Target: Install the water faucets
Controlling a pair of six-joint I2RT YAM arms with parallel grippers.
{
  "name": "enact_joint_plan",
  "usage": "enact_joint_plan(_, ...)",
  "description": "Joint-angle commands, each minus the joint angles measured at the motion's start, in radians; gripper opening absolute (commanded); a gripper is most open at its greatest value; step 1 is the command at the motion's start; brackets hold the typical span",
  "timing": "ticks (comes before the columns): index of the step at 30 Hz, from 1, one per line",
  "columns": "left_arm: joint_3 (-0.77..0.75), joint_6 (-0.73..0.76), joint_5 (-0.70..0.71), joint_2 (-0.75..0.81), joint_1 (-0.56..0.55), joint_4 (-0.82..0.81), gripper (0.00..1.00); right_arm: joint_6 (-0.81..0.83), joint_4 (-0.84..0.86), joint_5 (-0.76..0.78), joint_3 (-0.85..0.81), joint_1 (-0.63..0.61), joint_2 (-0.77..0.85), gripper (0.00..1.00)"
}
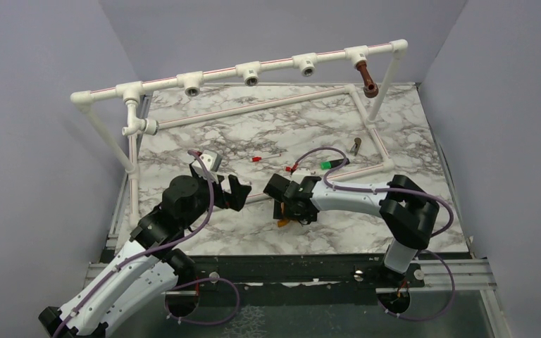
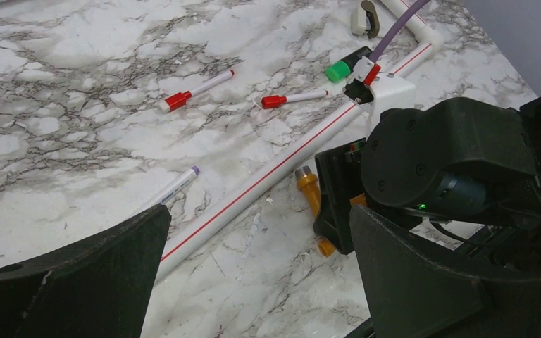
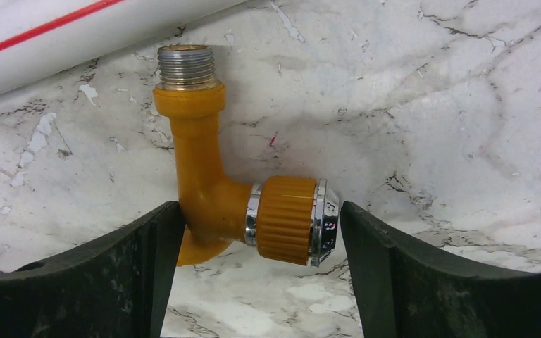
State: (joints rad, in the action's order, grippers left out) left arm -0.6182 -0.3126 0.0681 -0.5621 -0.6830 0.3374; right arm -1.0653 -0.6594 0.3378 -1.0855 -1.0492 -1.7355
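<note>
The orange-yellow faucet (image 3: 208, 176) lies flat on the marble table, threaded end toward the white pipe, its silvery-rimmed knob (image 3: 292, 220) pointing sideways. My right gripper (image 3: 260, 222) is lowered over it, open, with one finger on each side; the left finger touches the body and the right finger is a sliver off the cap. In the top view the faucet (image 1: 284, 222) peeks out under the right gripper (image 1: 289, 211). It also shows in the left wrist view (image 2: 308, 190). My left gripper (image 1: 236, 191) is open and empty just left of it. The dark brown faucet (image 1: 366, 77) hangs from the rail's rightmost tee.
The white pipe frame (image 1: 253, 105) has three open tee sockets (image 1: 251, 73) on the top rail. A floor pipe (image 2: 253, 186) runs beside the orange faucet. Two red-capped markers (image 2: 196, 91) (image 2: 292, 98), a green-handled tool (image 2: 346, 65), a purple-tipped pen (image 2: 176, 186) and a small grey fitting (image 1: 356, 146) lie on the table.
</note>
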Motion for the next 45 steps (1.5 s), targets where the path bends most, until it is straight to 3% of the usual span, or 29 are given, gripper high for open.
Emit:
enact_joint_plan(1,0.008,0.000,-0.022,0.021,-0.004,-0.029,0.99,-0.077,-0.082,0.080,-0.046,-0.020,-0.036,0.84)
enact_joint_plan(12,0.007,-0.005,0.002,0.038,-0.004,-0.021,0.99,-0.108,-0.137,0.121,-0.089,-0.033,-0.096,0.82)
enact_joint_plan(16,0.006,-0.006,0.011,0.039,-0.003,-0.016,0.99,-0.103,-0.138,0.128,-0.102,-0.038,-0.114,0.75)
enact_joint_plan(18,0.003,-0.006,0.023,0.038,-0.004,-0.012,0.99,-0.093,-0.136,0.130,-0.102,-0.040,-0.116,0.68)
enact_joint_plan(24,0.000,-0.008,0.075,0.038,-0.003,0.003,0.99,-0.048,-0.120,0.141,-0.071,-0.043,-0.070,0.32)
enact_joint_plan(26,-0.003,-0.010,0.094,0.035,-0.004,0.009,0.99,-0.024,-0.097,0.149,-0.049,-0.043,-0.035,0.25)
enact_joint_plan(33,-0.040,-0.006,0.158,-0.044,-0.004,0.049,0.99,0.187,0.075,0.130,0.085,-0.043,0.148,0.14)
enact_joint_plan(37,-0.064,-0.010,0.160,-0.117,-0.003,0.070,0.99,0.318,0.167,0.115,0.154,-0.043,0.254,0.01)
enact_joint_plan(45,-0.124,-0.071,0.018,-0.293,0.019,0.079,0.99,0.637,0.373,-0.021,0.245,-0.043,0.397,0.01)
